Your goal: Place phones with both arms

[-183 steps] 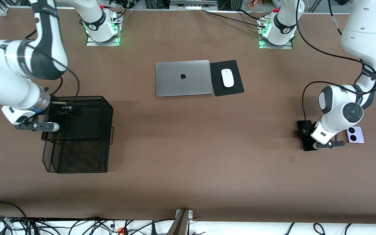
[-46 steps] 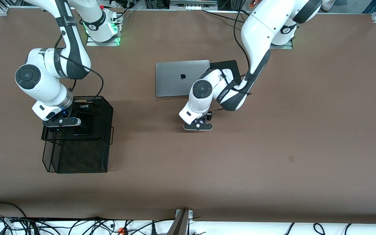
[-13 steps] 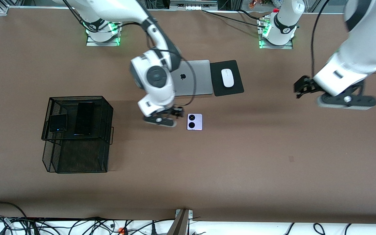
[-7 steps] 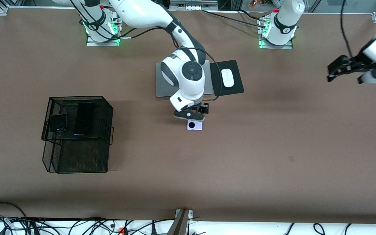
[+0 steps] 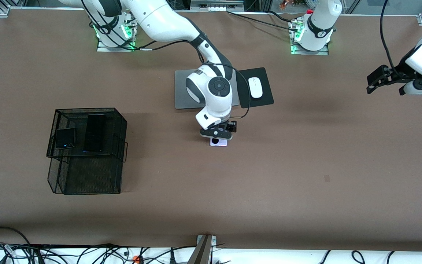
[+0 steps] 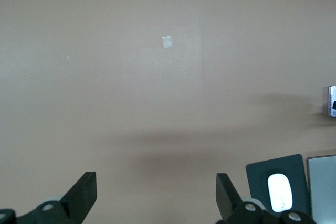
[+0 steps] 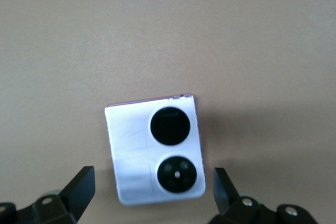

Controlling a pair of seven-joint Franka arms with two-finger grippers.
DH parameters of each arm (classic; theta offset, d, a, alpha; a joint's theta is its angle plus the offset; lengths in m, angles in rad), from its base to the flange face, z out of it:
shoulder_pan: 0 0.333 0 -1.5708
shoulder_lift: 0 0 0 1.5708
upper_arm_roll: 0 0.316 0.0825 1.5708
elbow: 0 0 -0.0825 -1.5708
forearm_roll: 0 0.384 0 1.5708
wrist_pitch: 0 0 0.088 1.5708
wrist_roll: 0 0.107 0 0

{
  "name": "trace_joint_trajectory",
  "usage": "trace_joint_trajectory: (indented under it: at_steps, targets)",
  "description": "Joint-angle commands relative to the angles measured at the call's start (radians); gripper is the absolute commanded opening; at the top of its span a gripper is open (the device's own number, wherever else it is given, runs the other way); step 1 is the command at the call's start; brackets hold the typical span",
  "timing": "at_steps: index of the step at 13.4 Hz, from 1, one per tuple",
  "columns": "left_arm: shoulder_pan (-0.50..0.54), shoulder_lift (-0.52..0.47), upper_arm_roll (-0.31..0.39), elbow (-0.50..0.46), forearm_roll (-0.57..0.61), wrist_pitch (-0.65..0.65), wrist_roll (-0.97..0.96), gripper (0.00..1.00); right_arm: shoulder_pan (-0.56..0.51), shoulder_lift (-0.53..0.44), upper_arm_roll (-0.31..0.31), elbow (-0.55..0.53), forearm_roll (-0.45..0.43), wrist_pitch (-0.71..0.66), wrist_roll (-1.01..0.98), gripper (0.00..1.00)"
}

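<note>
Front view: two black phones [image 5: 82,134] lie in the mesh basket [image 5: 117,121]; the lilac phone [image 5: 219,142] is left, mid-table under the right gripper [image 5: 216,134]. Right wrist: fingers spread, empty, straddling it. Left wrist: left gripper [image 6: 155,192] waits, released.

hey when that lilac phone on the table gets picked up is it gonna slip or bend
The lilac phone looks like a rigid slab, so bending seems unlikely. Its glossy face suggests it may slip. Lying flat on the table, it shouldn't roll.

Lilac-white phone [image 7: 154,149] with black lenses, black mesh basket [image 5: 86,172], white mouse [image 5: 255,87], brown table [image 5: 306,165].
</note>
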Motion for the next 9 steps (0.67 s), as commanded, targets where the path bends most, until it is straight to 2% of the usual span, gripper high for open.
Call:
trace_joint_trajectory:
  at_steps: [1, 2, 5, 6, 7, 9]
  targets:
    - [0.038, 0.036, -0.020, 0.047, 0.018, 0.021, 0.026, 1.00, -0.001, 0.040, -0.003, 0.037, -0.023, 0.025, 0.026, 1.00]
    - [0.047, 0.055, -0.022, 0.077, 0.020, 0.018, 0.022, 1.00, -0.001, 0.041, -0.003, 0.037, -0.023, 0.031, 0.026, 1.00]
    - [0.049, 0.088, -0.031, 0.180, 0.023, -0.098, 0.020, 1.00, 0.003, 0.052, -0.003, 0.035, -0.023, 0.031, 0.025, 1.00]
    - [0.049, 0.084, -0.031, 0.177, 0.017, -0.115, 0.015, 1.00, 0.003, 0.060, -0.003, 0.037, -0.023, 0.033, 0.023, 1.00]
    - [0.049, 0.084, -0.030, 0.171, 0.020, -0.115, 0.015, 1.00, -0.001, 0.061, -0.003, 0.037, -0.024, 0.033, 0.016, 0.93]
    - [0.044, 0.076, -0.033, 0.174, 0.020, -0.124, 0.015, 1.00, 0.001, 0.060, -0.003, 0.037, -0.034, 0.033, 0.011, 0.36]
